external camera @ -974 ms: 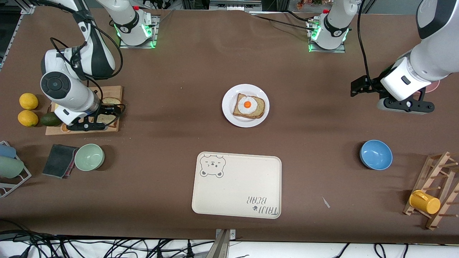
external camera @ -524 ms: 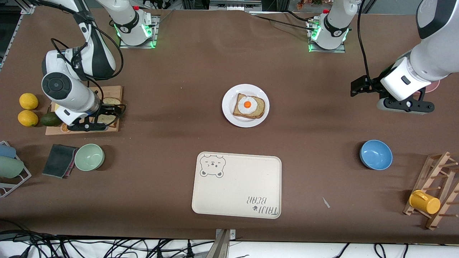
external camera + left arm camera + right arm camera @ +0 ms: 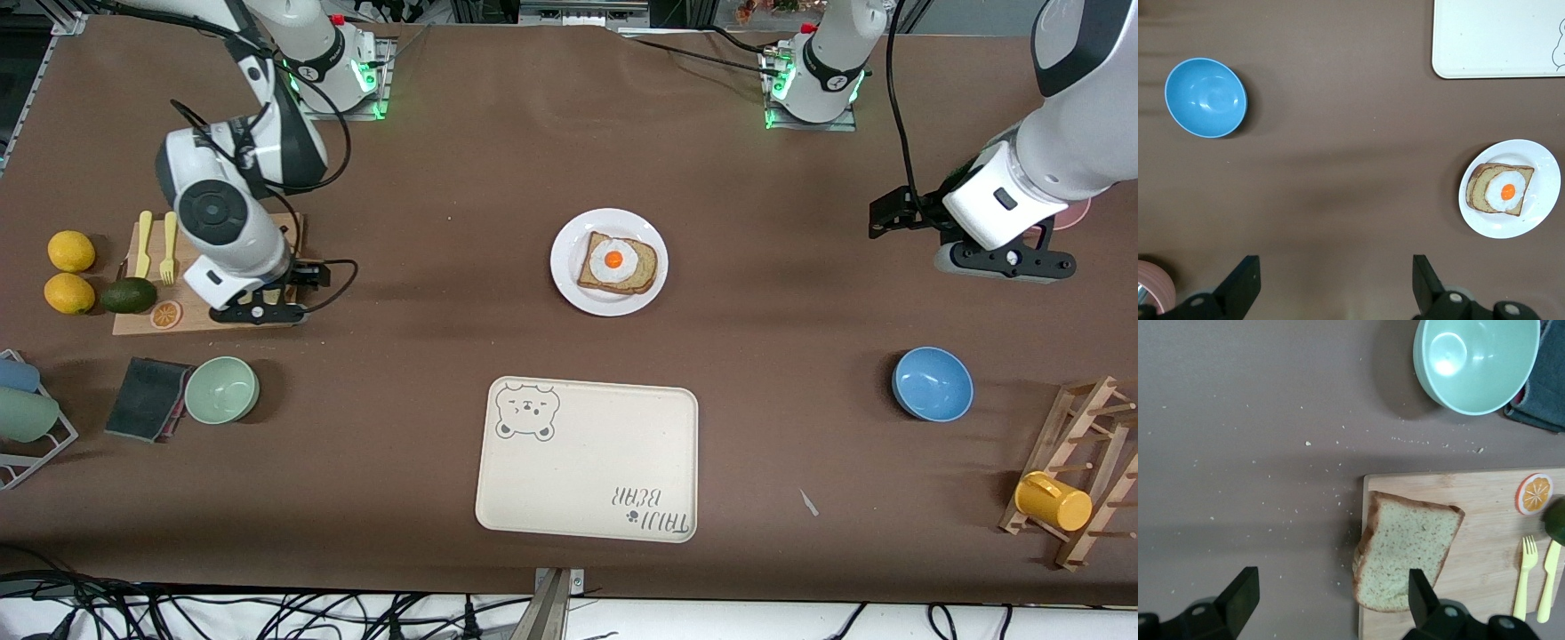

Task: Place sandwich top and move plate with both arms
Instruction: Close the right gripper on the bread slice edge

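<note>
The light falls bright and even from above onto the table (image 3: pixel 427 178). My arms throw soft wide shadows on it. The green bowl (image 3: pixel 1476 361) has a small glare. All is sharp.

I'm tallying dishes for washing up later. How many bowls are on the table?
2. A pale green bowl sits beside the dark cloth toward the right arm's end; a blue bowl sits toward the left arm's end. None seems hidden.
</note>
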`<action>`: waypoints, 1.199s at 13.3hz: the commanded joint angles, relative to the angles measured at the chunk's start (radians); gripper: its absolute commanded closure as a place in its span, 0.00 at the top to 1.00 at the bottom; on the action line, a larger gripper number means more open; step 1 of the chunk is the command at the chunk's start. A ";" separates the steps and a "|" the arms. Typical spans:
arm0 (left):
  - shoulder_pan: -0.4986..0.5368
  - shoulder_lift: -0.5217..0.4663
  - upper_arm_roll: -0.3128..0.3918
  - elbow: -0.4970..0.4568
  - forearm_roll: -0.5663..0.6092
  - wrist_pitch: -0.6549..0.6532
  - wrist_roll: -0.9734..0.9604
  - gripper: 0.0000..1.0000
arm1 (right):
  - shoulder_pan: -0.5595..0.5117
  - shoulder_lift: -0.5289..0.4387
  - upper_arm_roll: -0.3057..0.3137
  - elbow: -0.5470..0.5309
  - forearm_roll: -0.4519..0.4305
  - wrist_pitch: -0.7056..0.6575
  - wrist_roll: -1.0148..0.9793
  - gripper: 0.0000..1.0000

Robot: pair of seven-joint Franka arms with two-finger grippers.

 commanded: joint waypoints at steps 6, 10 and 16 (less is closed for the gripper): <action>0.000 -0.013 -0.001 0.002 0.008 -0.017 0.010 1.00 | -0.023 -0.009 -0.041 -0.163 -0.064 0.182 0.024 0.44; 0.000 -0.013 -0.001 0.002 0.010 -0.020 0.008 1.00 | -0.023 -0.043 -0.041 -0.194 -0.064 0.181 0.016 0.41; -0.003 -0.015 -0.004 0.002 0.009 -0.023 0.005 1.00 | -0.037 -0.035 -0.085 -0.208 -0.064 0.249 -0.037 0.42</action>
